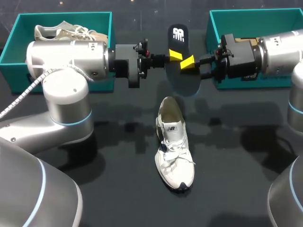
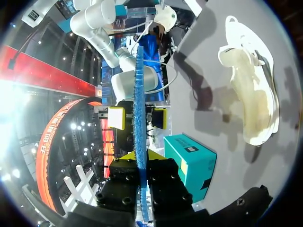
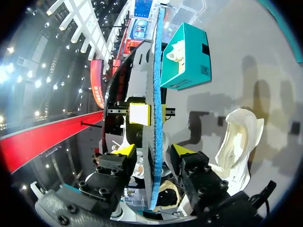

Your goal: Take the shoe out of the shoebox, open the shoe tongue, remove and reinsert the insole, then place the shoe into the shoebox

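black insole (image 1: 178, 35) clamped in left gripper (image 1: 174, 55), between parted fingers of right gripper (image 1: 188, 62)

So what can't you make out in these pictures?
Right shoebox: in the head view, the right arm covers most of its inside.
Shoe: in the head view, the tongue and laces hide the inside toward the toe.
Insole: both wrist views show only its edge.

Left arm (image 1: 66, 59) masks half the left shoebox (image 1: 75, 19) and its spare shoe (image 1: 66, 32). Right shoebox (image 1: 255, 19) runs off the edge behind the right arm (image 1: 279, 52).
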You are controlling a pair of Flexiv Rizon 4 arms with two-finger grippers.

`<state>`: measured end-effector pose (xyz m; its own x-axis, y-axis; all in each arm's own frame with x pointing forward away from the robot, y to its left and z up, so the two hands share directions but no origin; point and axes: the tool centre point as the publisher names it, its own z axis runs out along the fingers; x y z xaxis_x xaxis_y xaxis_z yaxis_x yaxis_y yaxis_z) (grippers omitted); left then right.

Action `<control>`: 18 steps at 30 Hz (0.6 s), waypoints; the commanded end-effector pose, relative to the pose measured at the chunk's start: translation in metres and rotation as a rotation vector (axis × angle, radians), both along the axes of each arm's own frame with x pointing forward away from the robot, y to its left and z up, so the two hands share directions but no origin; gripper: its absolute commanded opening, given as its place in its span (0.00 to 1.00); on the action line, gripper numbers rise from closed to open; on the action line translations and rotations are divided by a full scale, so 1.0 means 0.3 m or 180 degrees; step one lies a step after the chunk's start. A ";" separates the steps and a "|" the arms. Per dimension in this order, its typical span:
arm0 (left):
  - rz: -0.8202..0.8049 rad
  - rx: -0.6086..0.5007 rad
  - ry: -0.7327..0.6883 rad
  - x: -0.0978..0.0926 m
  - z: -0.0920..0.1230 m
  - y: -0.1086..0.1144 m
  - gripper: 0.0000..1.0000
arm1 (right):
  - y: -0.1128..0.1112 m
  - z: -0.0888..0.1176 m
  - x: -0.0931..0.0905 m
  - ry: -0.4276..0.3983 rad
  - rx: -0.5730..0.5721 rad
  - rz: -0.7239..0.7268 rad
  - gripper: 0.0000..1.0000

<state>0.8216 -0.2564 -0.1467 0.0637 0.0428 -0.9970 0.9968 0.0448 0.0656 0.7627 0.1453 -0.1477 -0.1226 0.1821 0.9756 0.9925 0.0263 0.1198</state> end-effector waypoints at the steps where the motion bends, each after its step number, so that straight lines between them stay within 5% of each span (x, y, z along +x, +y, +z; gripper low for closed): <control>1: 0.0009 0.0000 -0.0009 0.003 -0.003 -0.012 0.00 | 0.006 -0.008 0.002 -0.0003 0.0019 0.0007 0.47; 18: -0.0001 -0.0004 -0.0019 -0.001 -0.011 -0.019 0.00 | -0.003 -0.012 0.001 -0.0023 0.0049 0.0001 0.36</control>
<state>0.8215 -0.2597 -0.1487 0.0678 0.0430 -0.9968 0.9967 0.0411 0.0696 0.7645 0.1448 -0.1498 -0.1298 0.1673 0.9773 0.9915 0.0266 0.1272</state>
